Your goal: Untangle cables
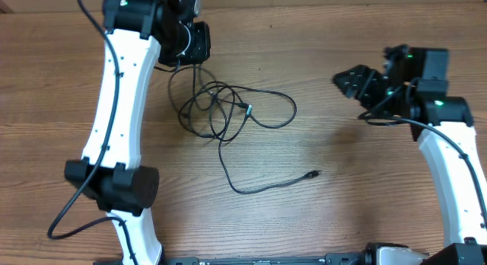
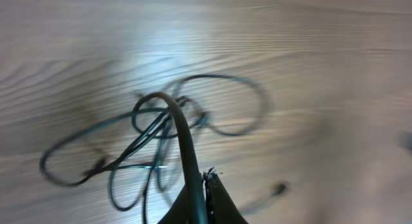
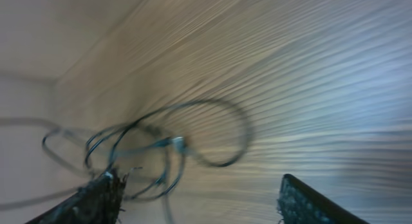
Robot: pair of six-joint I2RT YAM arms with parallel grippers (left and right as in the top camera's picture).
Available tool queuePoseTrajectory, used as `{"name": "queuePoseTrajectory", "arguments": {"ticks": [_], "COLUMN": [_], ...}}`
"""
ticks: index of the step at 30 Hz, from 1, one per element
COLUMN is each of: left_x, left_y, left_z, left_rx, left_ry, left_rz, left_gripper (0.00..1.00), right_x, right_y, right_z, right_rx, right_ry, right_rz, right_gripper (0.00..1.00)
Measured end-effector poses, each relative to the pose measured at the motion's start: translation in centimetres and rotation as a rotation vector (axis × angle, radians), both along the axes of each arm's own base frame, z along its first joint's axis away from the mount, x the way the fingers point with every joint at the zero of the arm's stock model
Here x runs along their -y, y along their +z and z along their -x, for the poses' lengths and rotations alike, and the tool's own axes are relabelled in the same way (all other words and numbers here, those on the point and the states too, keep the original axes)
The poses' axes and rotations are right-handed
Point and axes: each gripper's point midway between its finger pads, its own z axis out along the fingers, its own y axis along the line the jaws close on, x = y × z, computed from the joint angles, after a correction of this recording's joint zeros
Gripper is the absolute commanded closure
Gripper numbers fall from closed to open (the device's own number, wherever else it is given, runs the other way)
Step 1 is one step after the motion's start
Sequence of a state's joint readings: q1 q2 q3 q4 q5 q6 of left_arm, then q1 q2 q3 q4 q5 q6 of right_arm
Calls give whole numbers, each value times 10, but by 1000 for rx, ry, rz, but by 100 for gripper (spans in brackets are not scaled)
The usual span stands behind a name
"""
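1 bench (image 1: 365, 189) carries 1 tangle of thin black cables (image 1: 228, 113); how many separate cords make it up cannot be told where the strands cross. 2 plug ends show: 1 silvery plug (image 1: 247, 108) inside the tangle and 1 dark plug (image 1: 314, 174) at its 4 o'clock. 2 white arms stand by, the left arm (image 1: 114, 105) at 9 o'clock and the right arm (image 1: 456, 166) at 3 o'clock, with 2 tools: the left tool (image 2: 206, 192) and the right tool (image 1: 354, 82).

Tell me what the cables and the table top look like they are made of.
Cables: thin black cords, probably rubber or plastic sheathing with a matte finish; they lie in loose, soft loops. Plug at a free end: dark, too small to tell the material. Table: wood or wood-look laminate, with brown grain lines and a soft sheen.
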State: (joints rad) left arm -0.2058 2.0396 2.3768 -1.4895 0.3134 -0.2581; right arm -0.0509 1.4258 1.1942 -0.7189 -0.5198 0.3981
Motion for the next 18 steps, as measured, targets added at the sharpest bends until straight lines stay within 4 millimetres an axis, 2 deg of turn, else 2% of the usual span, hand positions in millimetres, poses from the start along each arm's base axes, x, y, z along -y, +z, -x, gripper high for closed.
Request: {"name": "queuePoseTrajectory", "arguments": {"ticks": [6,10,13,18], "left_x": [24,35,42,56], "left_y": [62,95,110,119], "left_z": [18,30,37,46], "left_rx": [139,218,256,269], "left_ry": [-106,-159,-188,-231], "left_rz": [168,249,287,317], "left_gripper": [96,96,96,96], "right_x": [-59,-107,-138,-172], "right_y": [5,2,2,10], "right_z": [-4,-2,-2,-5], "right_rx": [44,66,89,136], "right_ry": [159,276,328,349], "right_rz": [-86,-118,-144,-180], "right_gripper": [8,2,2,0]}}
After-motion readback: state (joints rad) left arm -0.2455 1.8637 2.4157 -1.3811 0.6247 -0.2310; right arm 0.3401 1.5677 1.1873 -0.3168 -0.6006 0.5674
